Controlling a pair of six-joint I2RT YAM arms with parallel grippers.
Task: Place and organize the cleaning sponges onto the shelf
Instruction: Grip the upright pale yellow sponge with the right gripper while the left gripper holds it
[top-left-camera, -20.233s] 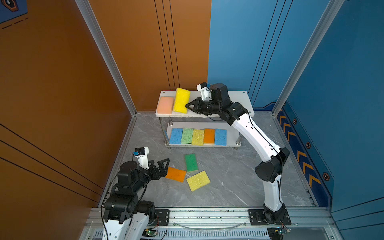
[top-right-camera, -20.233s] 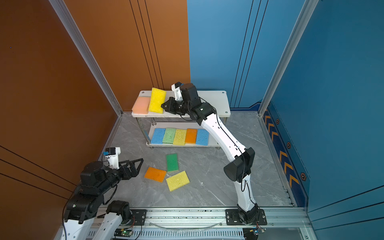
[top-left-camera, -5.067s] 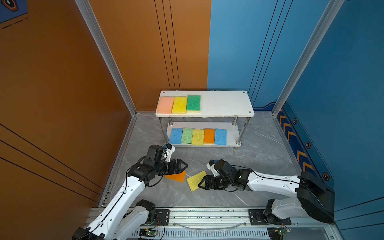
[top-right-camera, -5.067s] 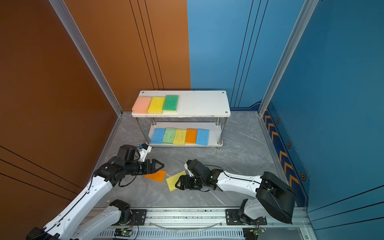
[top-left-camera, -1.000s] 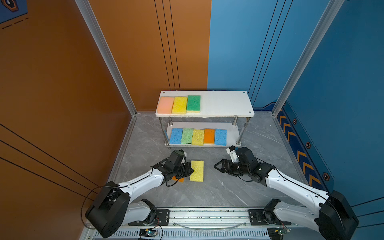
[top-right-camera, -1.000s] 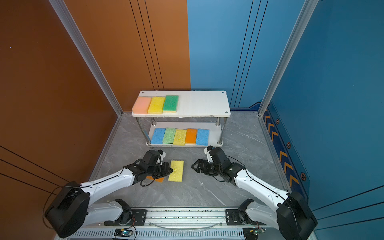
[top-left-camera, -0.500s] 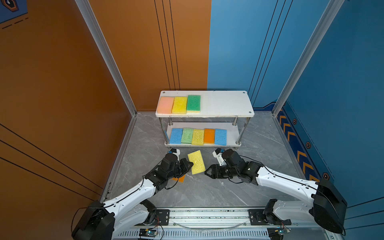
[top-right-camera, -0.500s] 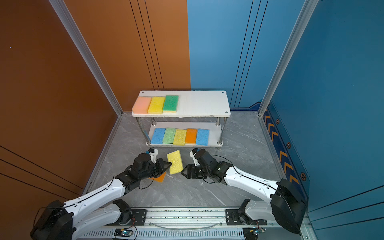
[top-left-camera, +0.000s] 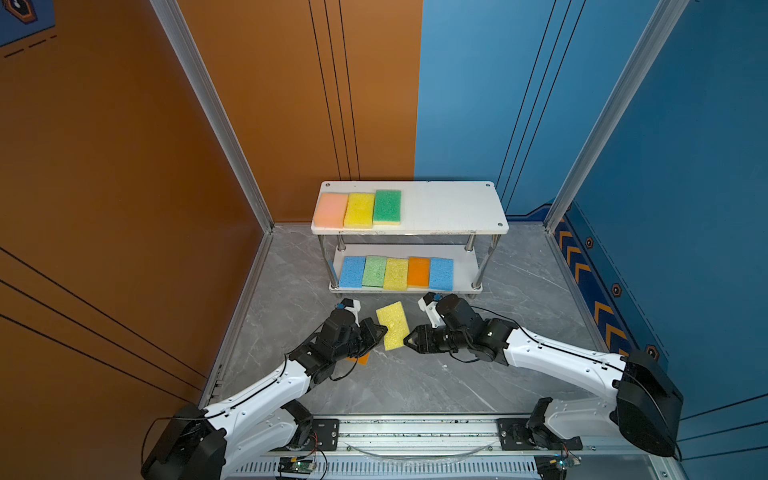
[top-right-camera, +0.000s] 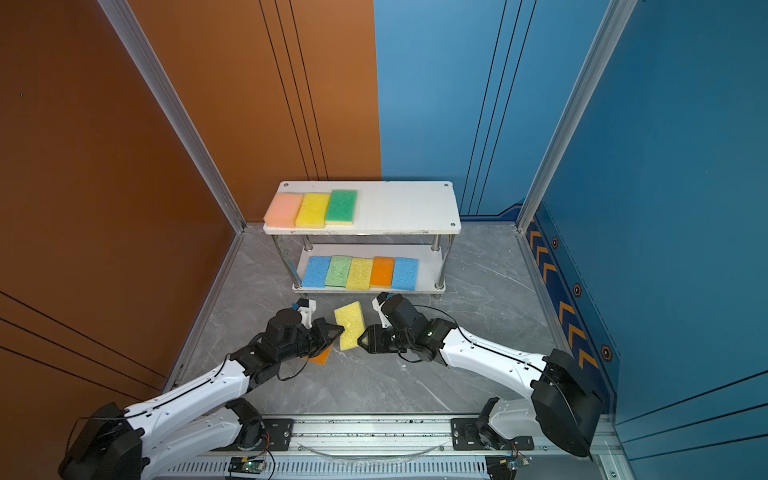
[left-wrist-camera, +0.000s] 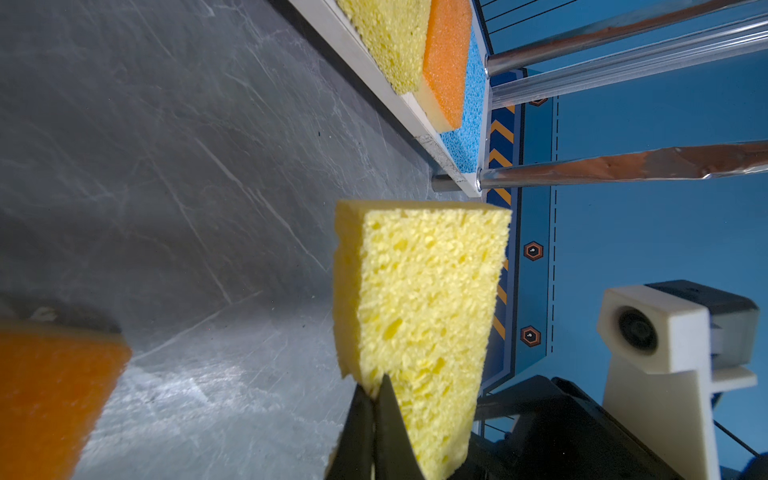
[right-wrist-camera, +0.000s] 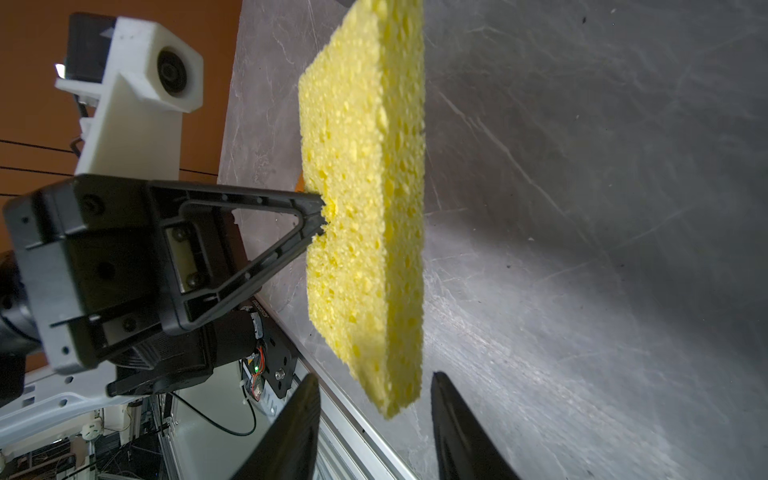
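Note:
A yellow sponge (top-left-camera: 392, 326) (top-right-camera: 350, 326) hangs above the floor in front of the shelf (top-left-camera: 453, 208). My left gripper (top-left-camera: 382, 332) (left-wrist-camera: 374, 399) is shut on the sponge's long edge. My right gripper (top-left-camera: 409, 338) (right-wrist-camera: 374, 376) faces it from the other side, open, with its jaws straddling the sponge's near end (right-wrist-camera: 395, 395) without touching it. An orange sponge (top-left-camera: 363, 359) (left-wrist-camera: 45, 395) lies on the floor, mostly hidden under the left gripper. A peach, a yellow and a green sponge (top-left-camera: 387, 206) sit on the top board's left part. Several more fill the lower board (top-left-camera: 463, 270).
The right part of the shelf's top board (top-right-camera: 407, 208) is bare. Metal posts (top-left-camera: 484, 259) stand at the shelf's corners. Orange and blue walls enclose the grey floor (top-left-camera: 415, 382), and a metal rail (top-left-camera: 415, 428) runs along the front.
The left gripper has lifted the yellow sponge off the floor and tilted it. The right gripper has moved in from the right, its jaws narrowing around the sponge's end.

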